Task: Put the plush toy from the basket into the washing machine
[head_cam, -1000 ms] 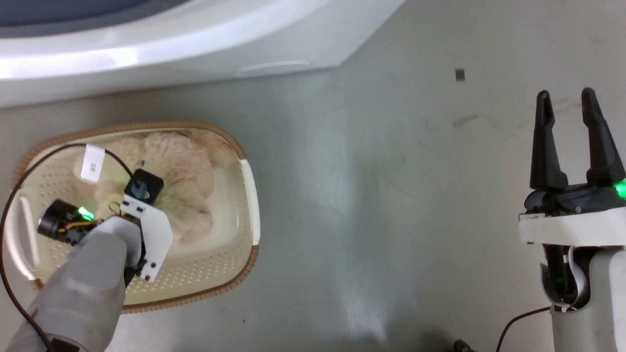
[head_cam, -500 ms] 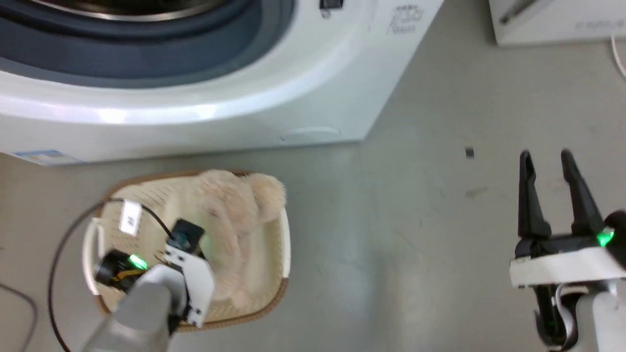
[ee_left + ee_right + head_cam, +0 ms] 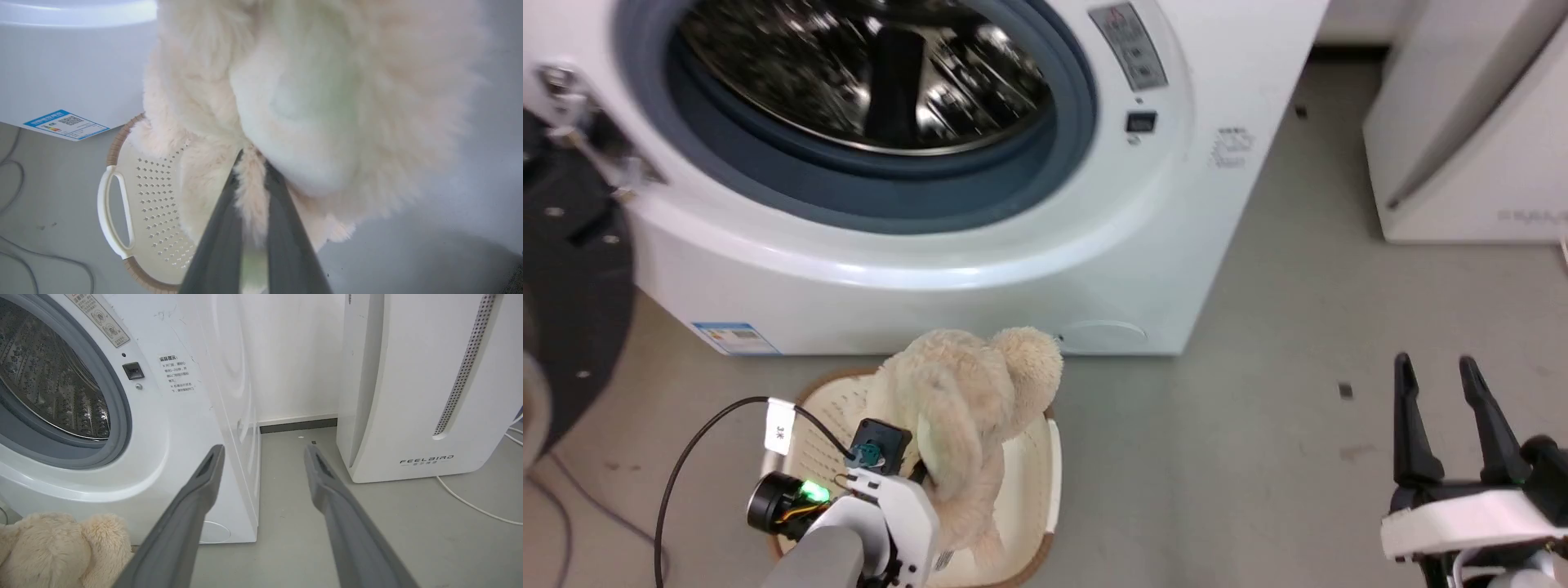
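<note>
Plush toy (image 3: 968, 408) raised, pinched in left hand (image 3: 253, 162)

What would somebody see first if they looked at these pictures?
The fluffy cream plush toy grabs the eye first: it hangs over the basket, pinched by the left gripper. Behind it gapes the washing machine, its round mouth open and shiny drum showing. The right gripper hovers open at the lower right.

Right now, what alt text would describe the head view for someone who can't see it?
The left tool holds the toy above the basket, in front of the open washer. The right tool sits open at lower right.
</note>
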Robot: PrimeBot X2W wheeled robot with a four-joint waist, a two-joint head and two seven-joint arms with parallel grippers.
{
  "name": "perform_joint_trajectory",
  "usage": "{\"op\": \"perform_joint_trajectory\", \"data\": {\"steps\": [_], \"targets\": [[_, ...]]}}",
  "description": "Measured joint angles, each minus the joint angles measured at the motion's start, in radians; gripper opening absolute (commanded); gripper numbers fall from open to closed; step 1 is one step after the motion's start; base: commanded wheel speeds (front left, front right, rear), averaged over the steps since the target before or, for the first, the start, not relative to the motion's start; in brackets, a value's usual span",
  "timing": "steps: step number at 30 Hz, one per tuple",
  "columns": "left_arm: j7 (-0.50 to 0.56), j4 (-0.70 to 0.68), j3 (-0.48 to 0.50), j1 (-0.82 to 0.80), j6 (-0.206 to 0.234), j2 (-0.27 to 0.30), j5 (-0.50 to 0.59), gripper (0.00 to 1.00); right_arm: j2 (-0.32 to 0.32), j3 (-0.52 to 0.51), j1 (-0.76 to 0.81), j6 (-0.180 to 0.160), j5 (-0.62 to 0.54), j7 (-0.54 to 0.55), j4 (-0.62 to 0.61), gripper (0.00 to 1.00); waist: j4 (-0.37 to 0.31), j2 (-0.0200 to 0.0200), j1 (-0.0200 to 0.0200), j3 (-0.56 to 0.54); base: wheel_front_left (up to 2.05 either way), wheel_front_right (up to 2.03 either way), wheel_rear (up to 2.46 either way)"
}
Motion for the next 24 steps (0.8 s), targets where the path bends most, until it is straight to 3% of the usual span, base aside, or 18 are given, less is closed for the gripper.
{"op": "perform_joint_trajectory", "data": {"steps": [12, 24], "targets": [[-0.006, -0.342, 0.086, 0.102, 0.081, 0.057, 0.031, 0.00, 0.000, -0.007, 0.046, 0.000, -0.004, 0.000, 0.010, 1.00, 0.071, 0.0000, -0.0001, -0.114, 0.00, 0.00, 0.00], [-0.007, -0.543, 0.217, 0.123, 0.121, 0.091, 0.070, 0.00, 0.000, 0.018, 0.056, 0.000, -0.004, 0.000, 0.002, 1.00, 0.061, 0.0000, 0.0000, -0.127, 0.00, 0.00, 0.00]]}}
